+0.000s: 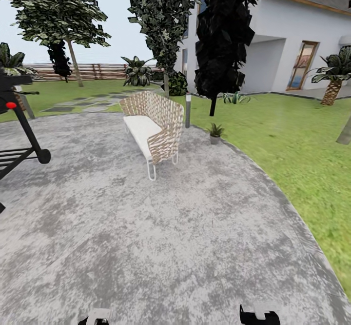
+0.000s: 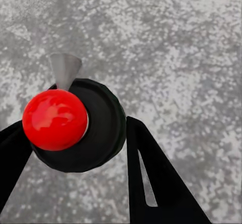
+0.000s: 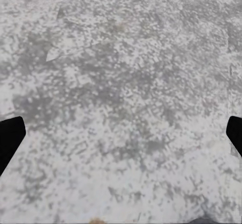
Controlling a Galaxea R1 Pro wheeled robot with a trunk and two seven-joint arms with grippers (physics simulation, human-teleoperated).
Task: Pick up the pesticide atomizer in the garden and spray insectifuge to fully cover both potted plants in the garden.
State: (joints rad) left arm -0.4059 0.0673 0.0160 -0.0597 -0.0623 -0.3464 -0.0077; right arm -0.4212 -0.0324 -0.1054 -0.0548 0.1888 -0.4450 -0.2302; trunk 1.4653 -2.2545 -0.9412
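- The patio (image 1: 146,247) spreads grey and mottled underfoot, with lawn (image 1: 292,144) curving round its far edge and a white house (image 1: 292,37) beyond the trees.
- A woven bench (image 1: 153,127) with a white cushion stands mid-patio; a slim grey lamp post (image 1: 187,111) rises just behind it.
- One potted plant (image 1: 215,132) sits at the patio's rim, to the right of the bench — small and low, well off from the robot.
- The left claw (image 2: 75,148) grips the atomizer (image 2: 83,125), its red top (image 2: 54,119) bulging between the dark fingers.
- The right claw (image 3: 121,133) is spread wide over bare paving, holding nothing.
- My guess: roll up past the bench, stop close — then aim the nozzle squarely at the leaves.
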